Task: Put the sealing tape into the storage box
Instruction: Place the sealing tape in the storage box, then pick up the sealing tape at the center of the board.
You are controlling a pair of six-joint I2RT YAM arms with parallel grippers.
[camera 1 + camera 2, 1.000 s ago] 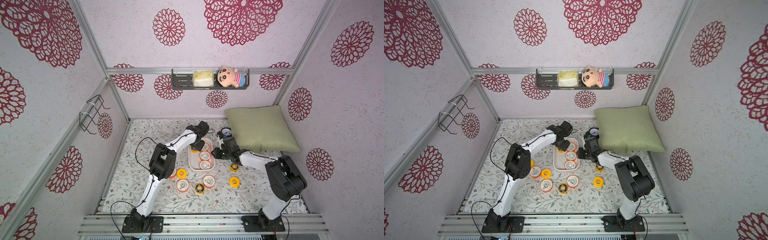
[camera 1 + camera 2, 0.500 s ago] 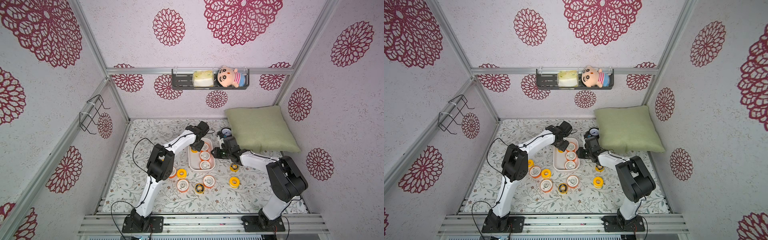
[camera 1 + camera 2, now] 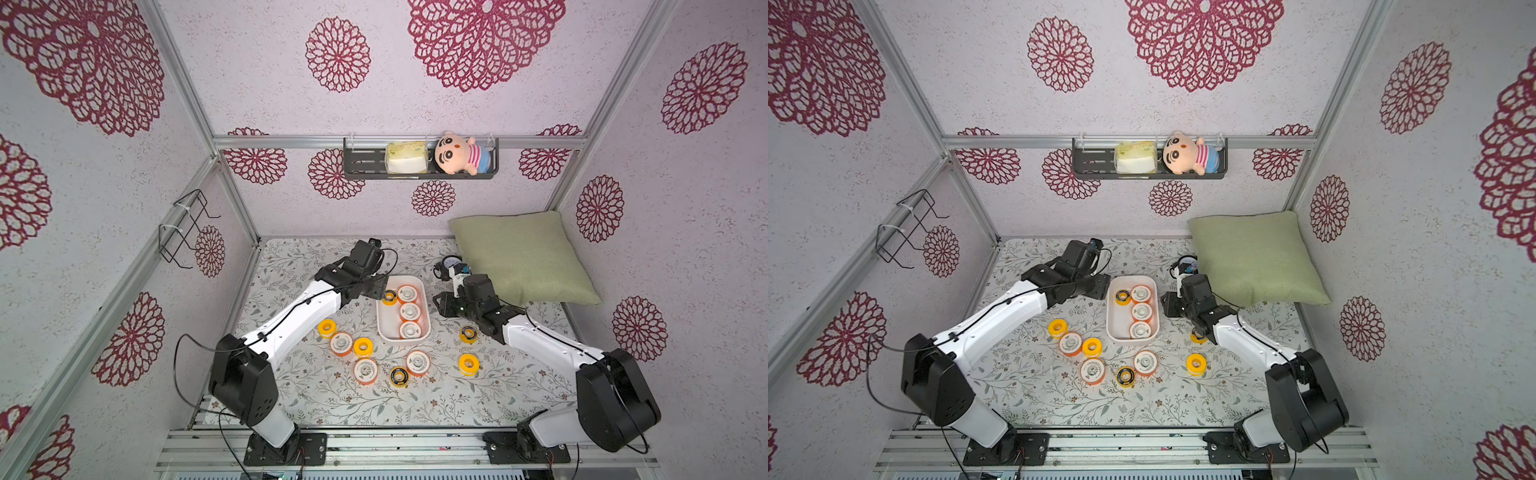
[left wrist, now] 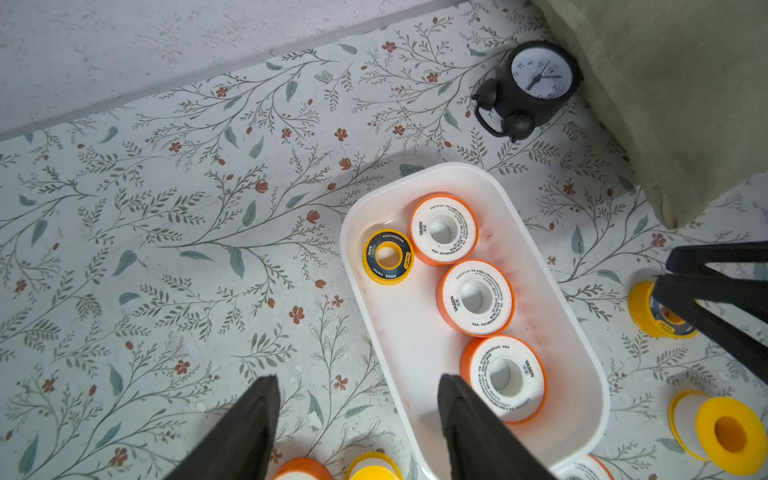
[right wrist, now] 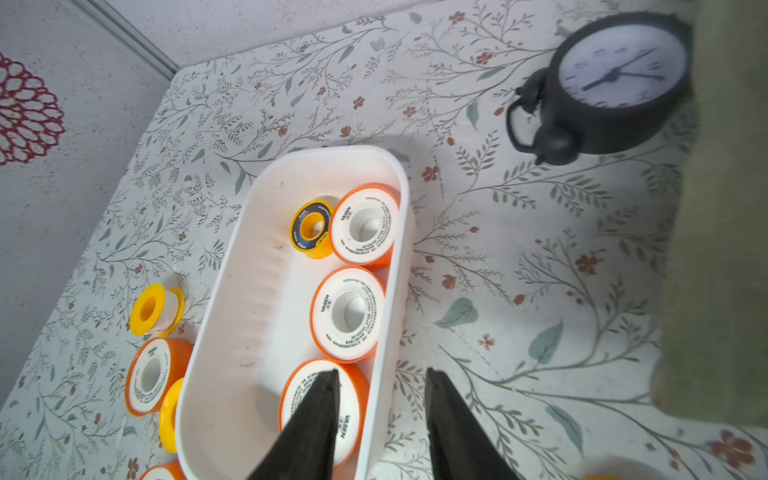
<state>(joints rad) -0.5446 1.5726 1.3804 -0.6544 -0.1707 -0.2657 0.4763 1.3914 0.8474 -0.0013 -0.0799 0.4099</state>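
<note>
The right gripper [image 5: 381, 371] is partly open and empty, its jaws raised just right of the storage box [image 5: 257, 316]. Just ahead, 4 sealing tape spools [image 5: 347, 313] lie inside. The left gripper [image 4: 358, 377] gapes wide, empty, raised beside the box's left rim. 8 loose spools [image 3: 365, 370] lie behind both grippers. The clock [image 5: 619, 66] stands beyond the box.

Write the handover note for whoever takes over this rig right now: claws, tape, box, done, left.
Left claw: open, empty, by the storage box rim.
Right claw: open, empty; in its wrist view its fingers show either side of the box wall.
Done: four sealing tape spools lie in the box.
Left: eight loose spools on the tablecloth, none gripped. Six are nearer the left arm, two nearer the right.
</note>
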